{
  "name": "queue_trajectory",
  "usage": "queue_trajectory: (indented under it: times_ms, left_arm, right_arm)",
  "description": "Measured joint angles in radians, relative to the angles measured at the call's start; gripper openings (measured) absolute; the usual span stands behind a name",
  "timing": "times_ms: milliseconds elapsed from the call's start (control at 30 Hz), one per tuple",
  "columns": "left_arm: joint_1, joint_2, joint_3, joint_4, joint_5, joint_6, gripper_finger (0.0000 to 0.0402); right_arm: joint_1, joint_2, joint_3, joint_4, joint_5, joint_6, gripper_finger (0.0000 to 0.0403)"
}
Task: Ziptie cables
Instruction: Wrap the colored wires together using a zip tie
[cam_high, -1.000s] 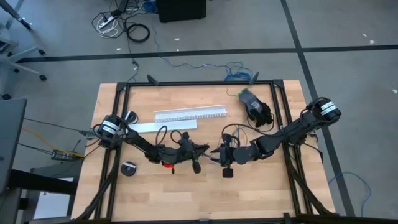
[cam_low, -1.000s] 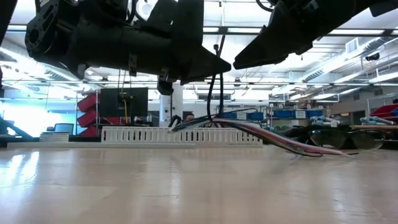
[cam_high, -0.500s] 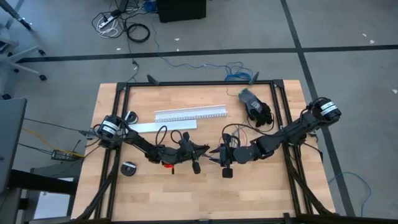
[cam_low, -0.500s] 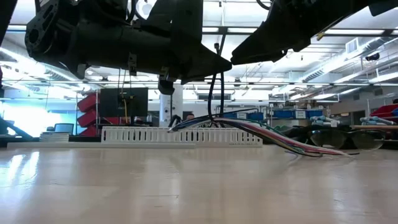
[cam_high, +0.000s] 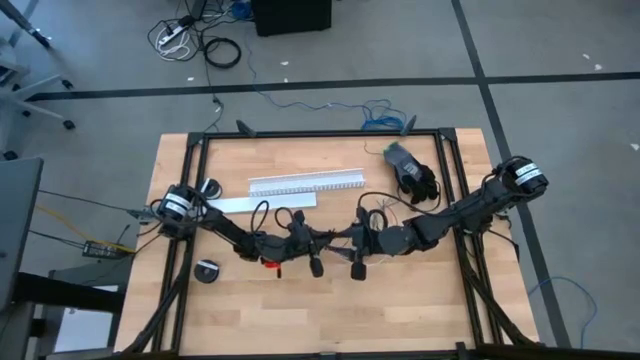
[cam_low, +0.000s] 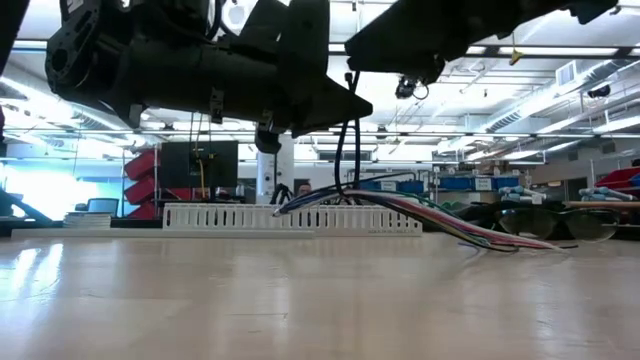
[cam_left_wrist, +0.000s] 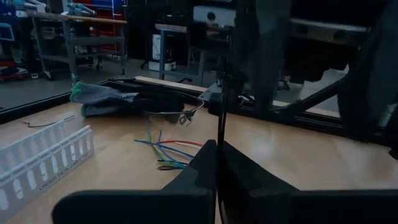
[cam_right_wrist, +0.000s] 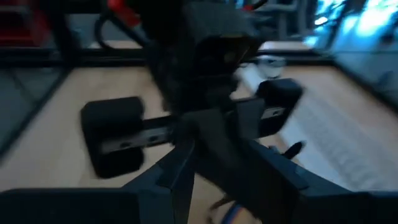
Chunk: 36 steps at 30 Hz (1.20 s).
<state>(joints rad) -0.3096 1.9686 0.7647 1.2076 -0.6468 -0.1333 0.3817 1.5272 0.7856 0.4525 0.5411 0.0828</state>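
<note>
The left tool (cam_high: 322, 240) is clamped on the upright ziptie (cam_left_wrist: 219, 134); the right tool (cam_high: 352, 240), jaws partly apart, has slid in to meet it. The cables (cam_low: 420, 212) trail across the table (cam_high: 420, 300) between them, likely for threading.

Right wrist view blurring heavily, left gripper (cam_right_wrist: 205, 74) smearing across its centre, ziptie (cam_left_wrist: 219, 112) showing as a thin dark line, its lower end hiding between dark fingers, cables (cam_high: 378, 208) too small in the high view's centre to separate.

Two dark jointed arms, silver-ringed shoulder joints, black angular fingers
</note>
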Motion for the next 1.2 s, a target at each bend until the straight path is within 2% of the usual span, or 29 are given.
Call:
queue_trajectory:
  times_ms: [67,167,500,667,767,967,1200]
  left_arm:
    - [0.006,0.0,0.0,-0.001,-0.002,0.0,0.0]
    - [0.014,0.0,0.0,-0.006,-0.002,0.015,0.0]
    - [0.019,0.0,0.0,-0.016,-0.002,0.028,0.0]
    - [0.019,0.0,0.0,-0.021,-0.023,0.029,0.0]
    - [0.019,0.0,-0.004,-0.029,-0.054,0.029,0.0]
    - [0.018,0.001,-0.019,-0.006,-0.065,0.029,0.0]
    - [0.002,0.001,-0.019,0.045,-0.035,0.058,0.0]
  right_arm:
    - [0.0,0.0,0.0,-0.004,0.04,-0.028,0.0135]
    - [0.0,0.0,0.0,-0.003,0.029,-0.032,0.0135]
    - [-0.008,0.0,0.0,0.019,-0.177,-0.005,0.0136]
    - [-0.018,-0.001,0.001,0.053,-0.179,0.072,0.0135]
    - [-0.017,-0.001,0.001,0.043,-0.119,0.013,0.0135]
    - [0.017,-0.037,0.001,-0.076,0.12,-0.092,0.0134]
    - [0.006,-0.024,-0.006,-0.093,0.145,-0.066,0.0134]
